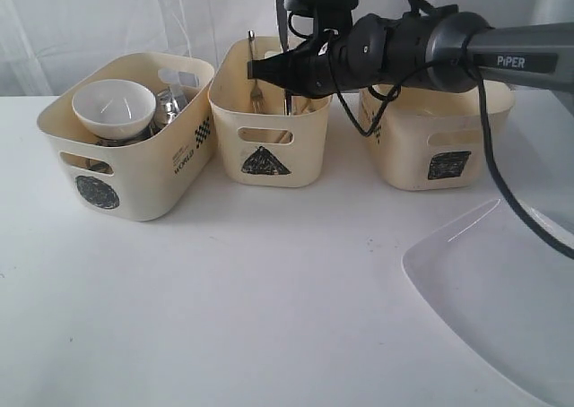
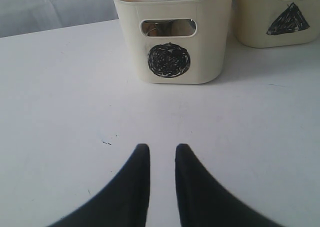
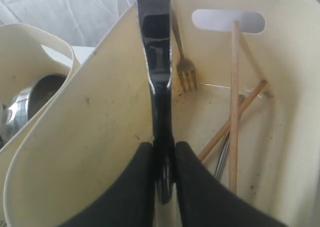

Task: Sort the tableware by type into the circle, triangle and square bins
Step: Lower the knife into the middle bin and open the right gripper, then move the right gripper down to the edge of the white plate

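Three bins stood side by side along the back of the worktop (image 1: pixel 269 290): the circle bin (image 1: pixel 134 187) on the left, the triangle bin (image 1: pixel 229 129) in the middle and the square bin (image 1: pixel 404 156) on the right. In the circle bin the white bowl (image 1: pixel 114 109) sat on top, with a steel mug (image 1: pixel 170 107) just to its right. The triangle bin held the fork (image 1: pixel 256 89) and the chopsticks (image 3: pixel 234 102); the knife (image 3: pixel 157 62) stood upright in it, between the jaws of the right gripper (image 3: pixel 163 154). The plate (image 1: pixel 502 290) lay at the front right, well apart from the bins.

On the white table (image 1: pixel 269 290) are set the circle bin (image 1: pixel 134 169), triangle bin (image 1: pixel 269 147) and square bin (image 1: pixel 430 151) in a row, with a white plate (image 1: pixel 502 290) laid nearer
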